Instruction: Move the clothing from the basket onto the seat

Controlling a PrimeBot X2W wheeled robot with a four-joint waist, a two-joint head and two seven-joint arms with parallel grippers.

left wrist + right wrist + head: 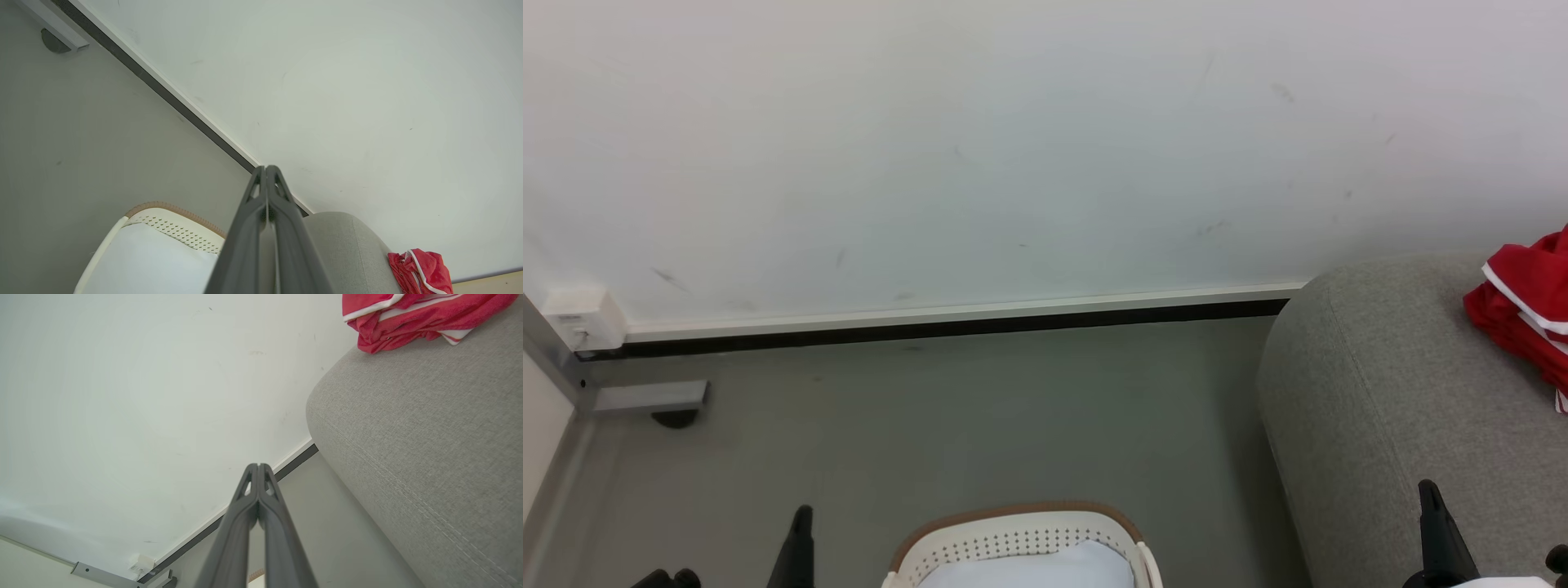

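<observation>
Lying at the right edge, red white-striped clothing (1523, 314) tops the light grey woven seat (1380, 392); left gripper (266, 169) and right gripper (258, 467) pinched together, empty.

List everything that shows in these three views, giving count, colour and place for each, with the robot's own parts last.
clothing: one heap, red with white trim, on the seat.
seat: one, light grey, right, against the wall.
basket: one, cream-white with brown rim, on the floor, bottom middle.
pale filling: one, whitish, inside the basket; cannot tell what.
wall: one, white, behind.
skirting: one, white over black, at the wall's foot.
floor: one, grey.
wall box: one, white, low far left.
left gripper: one, dark, shut, left of the basket.
right gripper: one, dark, shut, by the seat.
</observation>
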